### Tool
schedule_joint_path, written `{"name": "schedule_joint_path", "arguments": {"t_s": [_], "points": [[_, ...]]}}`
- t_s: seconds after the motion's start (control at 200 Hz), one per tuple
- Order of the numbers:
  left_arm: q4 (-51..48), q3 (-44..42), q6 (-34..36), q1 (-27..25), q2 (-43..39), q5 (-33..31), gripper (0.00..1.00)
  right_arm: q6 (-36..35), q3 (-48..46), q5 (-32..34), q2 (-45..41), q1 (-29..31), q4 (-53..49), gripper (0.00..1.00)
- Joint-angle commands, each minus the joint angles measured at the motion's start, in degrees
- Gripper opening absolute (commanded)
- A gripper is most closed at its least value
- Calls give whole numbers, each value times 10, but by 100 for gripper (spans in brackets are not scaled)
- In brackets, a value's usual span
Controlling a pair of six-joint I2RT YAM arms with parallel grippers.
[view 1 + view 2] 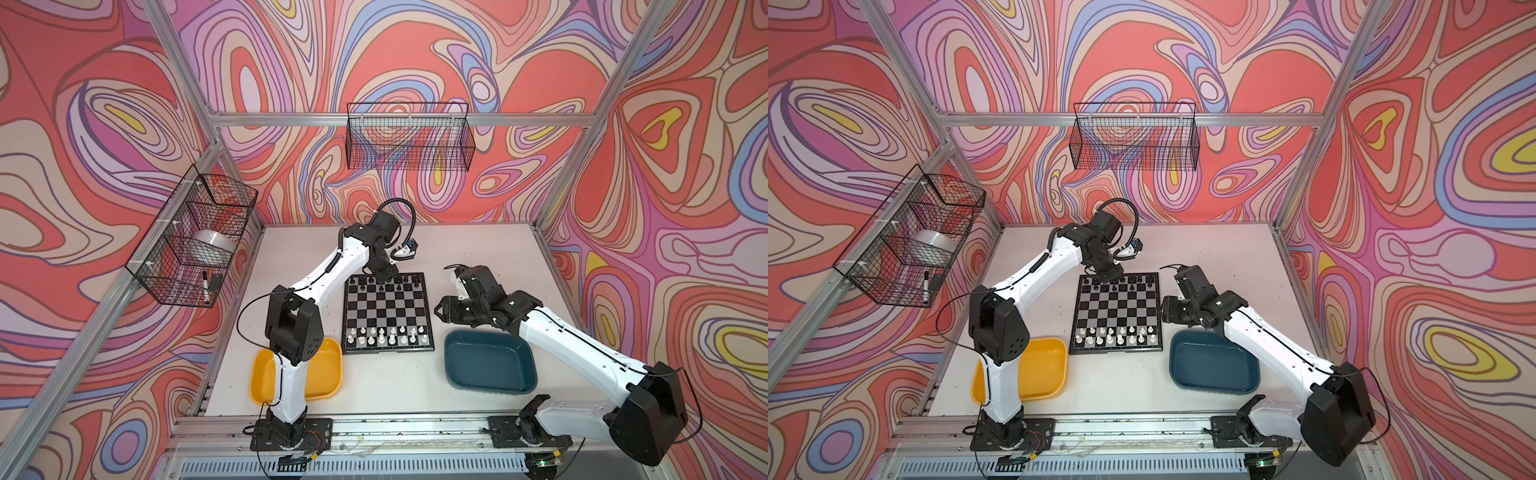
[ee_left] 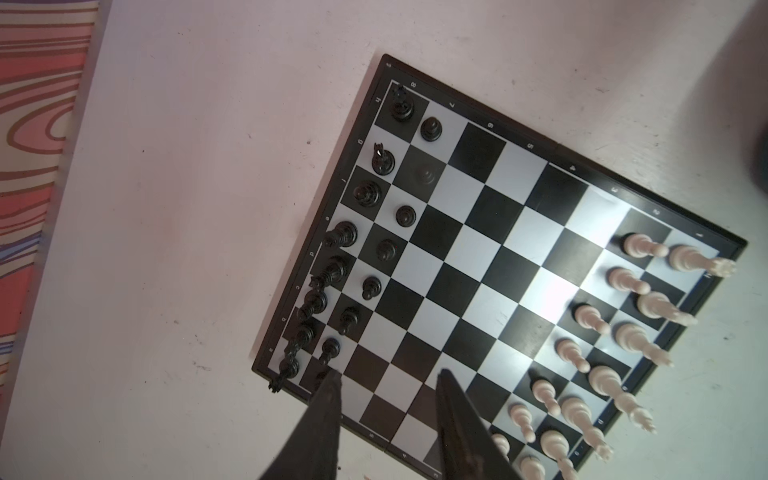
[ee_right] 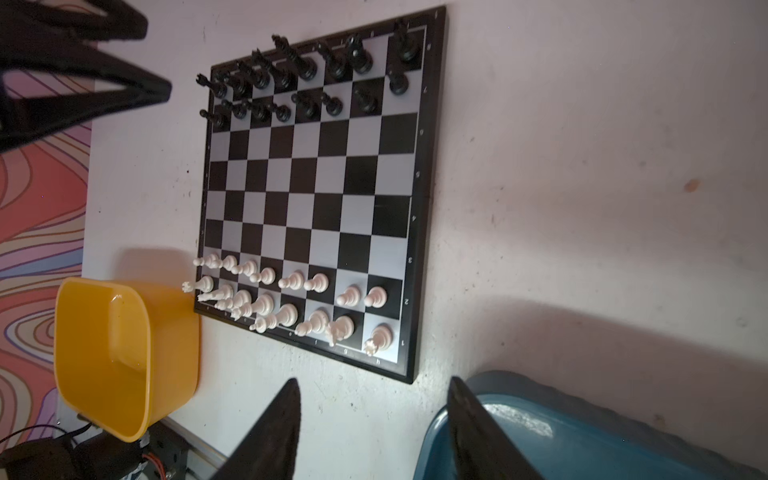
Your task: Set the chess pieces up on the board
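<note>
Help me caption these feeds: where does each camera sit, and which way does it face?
Both top views: high above the arm bases, looking down at the table; left arm and right arm show.
Left wrist: over the board's black end, looking along it; open left gripper shows.
Right wrist: beside the board near the teal tray, facing the yellow tray; open right gripper shows.
Shared: every view holds the board.

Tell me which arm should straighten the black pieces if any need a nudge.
Left. The left gripper hangs open over the board's black end, right beside the black pieces; the right gripper, also open, is off the board near the teal tray.
</note>
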Motion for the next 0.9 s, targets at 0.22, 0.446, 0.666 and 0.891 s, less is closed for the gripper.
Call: {"name": "schedule_joint_path", "arguments": {"t_s": [0.22, 0.446, 0.666, 0.891], "points": [[-61, -38, -16, -3, -111, 8, 57, -53, 16, 55, -31, -70, 51, 70], [-19, -125, -48, 12, -196, 2, 70, -64, 7, 61, -59, -127, 86, 76], [37, -220, -122, 95, -248, 70, 71, -81, 10, 66, -58, -179, 118, 78], [170, -343, -222, 235, -288, 128, 73, -117, -79, 144, -63, -238, 258, 86]]}}
